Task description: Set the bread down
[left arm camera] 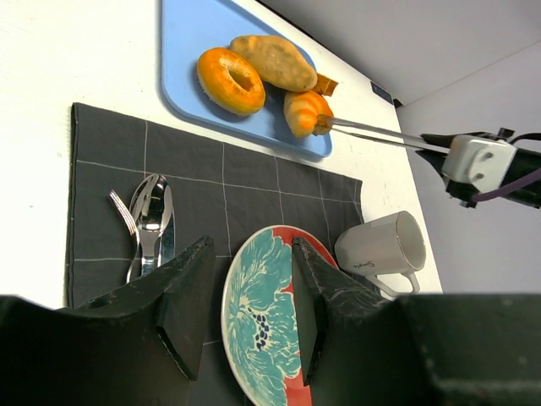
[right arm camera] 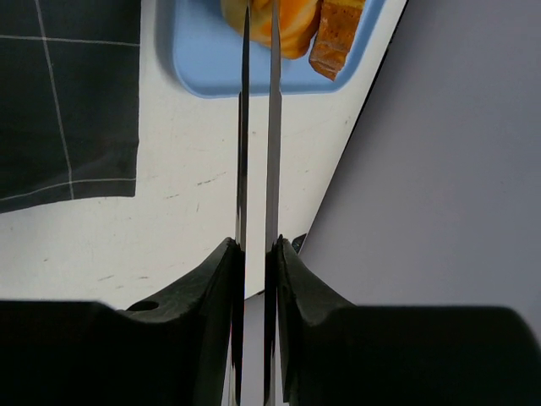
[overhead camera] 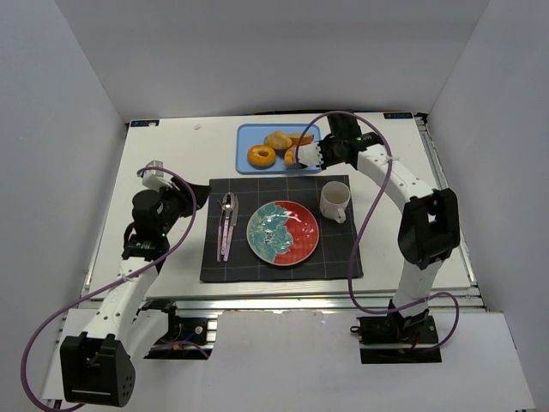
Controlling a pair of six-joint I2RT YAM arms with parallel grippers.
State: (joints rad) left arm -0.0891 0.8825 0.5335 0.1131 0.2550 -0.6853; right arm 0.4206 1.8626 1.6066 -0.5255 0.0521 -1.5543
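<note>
The bread, a golden-orange croissant (left arm camera: 304, 110) (overhead camera: 291, 158) (right arm camera: 292, 21), lies at the near right of the blue tray (overhead camera: 249, 137) (left arm camera: 190, 51) (right arm camera: 203, 68). My right gripper (overhead camera: 326, 153) (right arm camera: 256, 245) (left arm camera: 439, 142) is shut on a pair of metal tongs (left arm camera: 372, 131) (right arm camera: 273, 127) (overhead camera: 306, 155). The narrowed tong tips pinch the croissant's end. The red and teal plate (overhead camera: 302, 225) (left arm camera: 245, 288) sits on the dark placemat (overhead camera: 334, 249). My left gripper (overhead camera: 180, 199) (left arm camera: 251, 254) hangs open and empty over the placemat's left side, facing the plate.
A glazed donut (overhead camera: 261, 155) (left arm camera: 230, 80), a pale roll (overhead camera: 279, 138) (left arm camera: 272, 61) and a brown piece (left arm camera: 325, 85) (right arm camera: 336, 38) share the tray. A white mug (overhead camera: 334, 201) (left arm camera: 385, 245) stands right of the plate. Spoon and fork (overhead camera: 226, 219) (left arm camera: 152, 216) lie left of it.
</note>
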